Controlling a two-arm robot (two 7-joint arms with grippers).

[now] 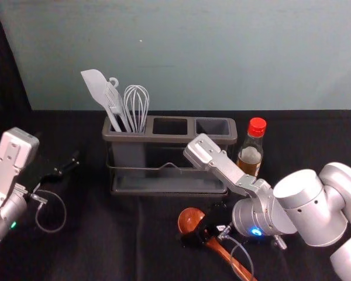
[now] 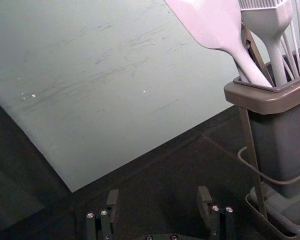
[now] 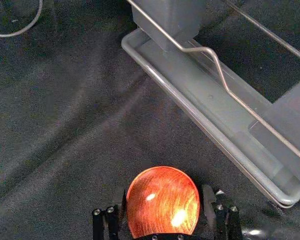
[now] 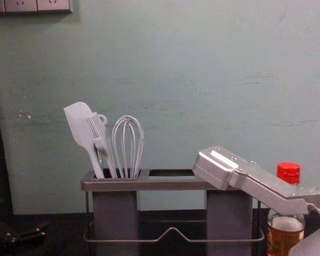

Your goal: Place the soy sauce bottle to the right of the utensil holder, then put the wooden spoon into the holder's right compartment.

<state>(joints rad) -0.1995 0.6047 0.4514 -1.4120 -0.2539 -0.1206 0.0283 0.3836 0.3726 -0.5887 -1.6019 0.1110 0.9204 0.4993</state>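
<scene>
The soy sauce bottle point(image 1: 250, 147), red-capped, stands upright just right of the grey utensil holder point(image 1: 181, 139); in the chest view the bottle point(image 4: 286, 234) is partly behind the right arm. On the cloth in front of the holder lies the wooden spoon point(image 1: 190, 219), handle toward the near right. My right gripper point(image 1: 203, 229) is down over the spoon's bowl; in the right wrist view the right gripper point(image 3: 165, 202) is open, fingers on either side of the spoon bowl point(image 3: 162, 202). My left gripper point(image 1: 69, 165) stays left of the holder, open in its wrist view point(image 2: 158, 205).
A white spatula point(image 1: 99, 91), a brush and a whisk point(image 1: 137, 105) stand in the holder's left compartment. The right forearm reaches across in front of the holder's right end and the bottle. Black cloth point(image 1: 105, 234) covers the table, with a wall behind.
</scene>
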